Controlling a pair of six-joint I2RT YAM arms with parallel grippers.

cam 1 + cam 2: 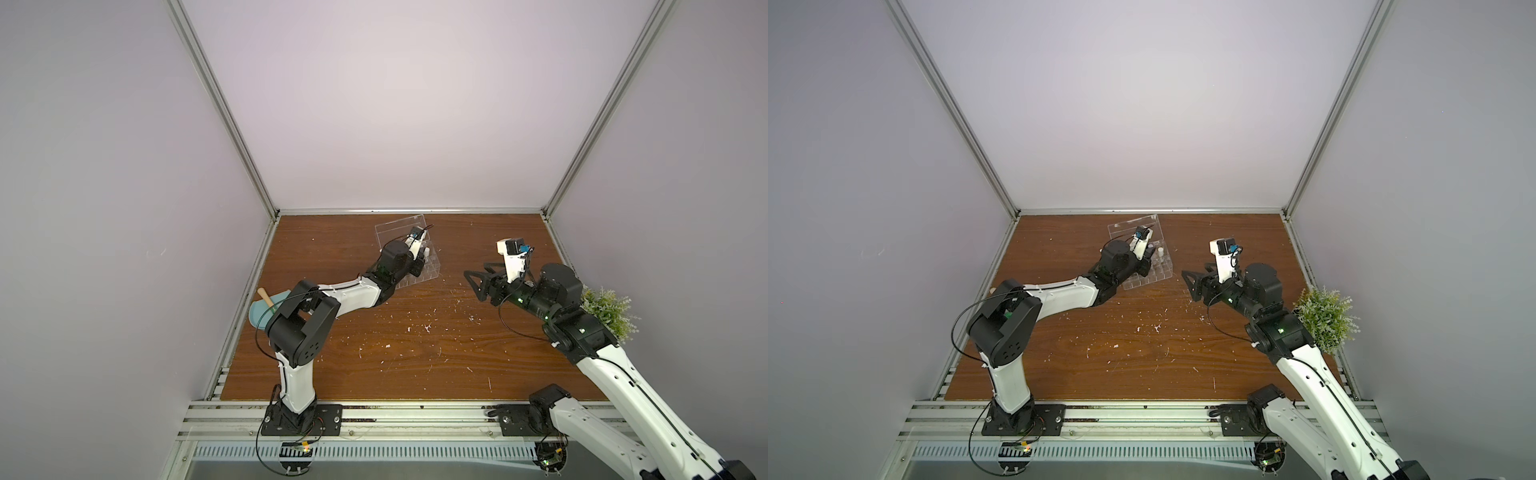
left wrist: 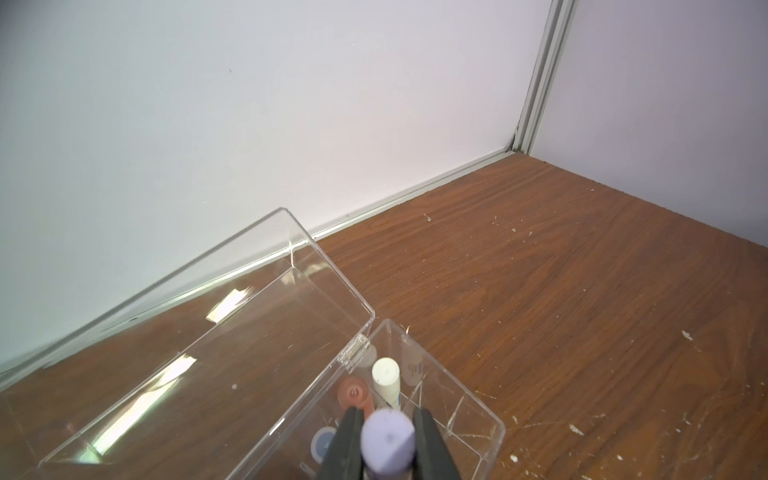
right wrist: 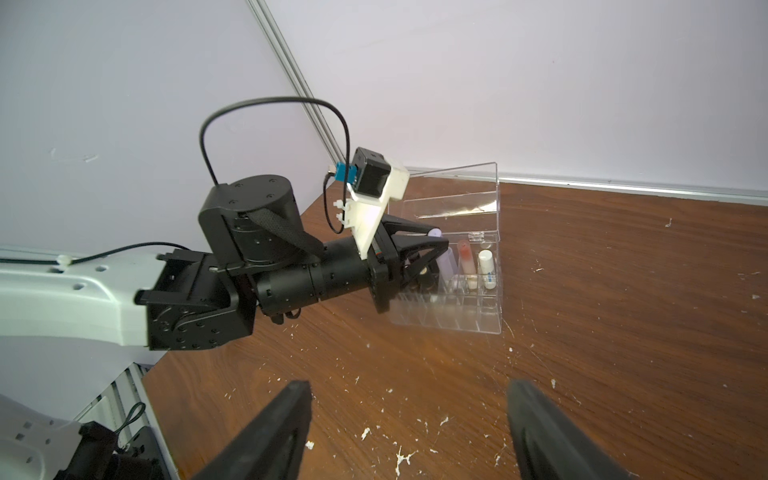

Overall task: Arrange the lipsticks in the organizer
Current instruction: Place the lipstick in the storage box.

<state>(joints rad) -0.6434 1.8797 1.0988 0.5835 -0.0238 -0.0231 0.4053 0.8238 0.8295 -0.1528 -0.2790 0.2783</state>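
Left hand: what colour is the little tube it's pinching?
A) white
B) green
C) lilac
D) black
C: the left wrist view shows the left hand shut on a lilac lipstick, just above the open organizer.

The white-and-black left arm (image 1: 1059,293) reaches over the open clear acrylic gridded organizer (image 1: 1156,277), where a small white cylindrical lipstick (image 1: 1160,251) stands upright in a compartment.
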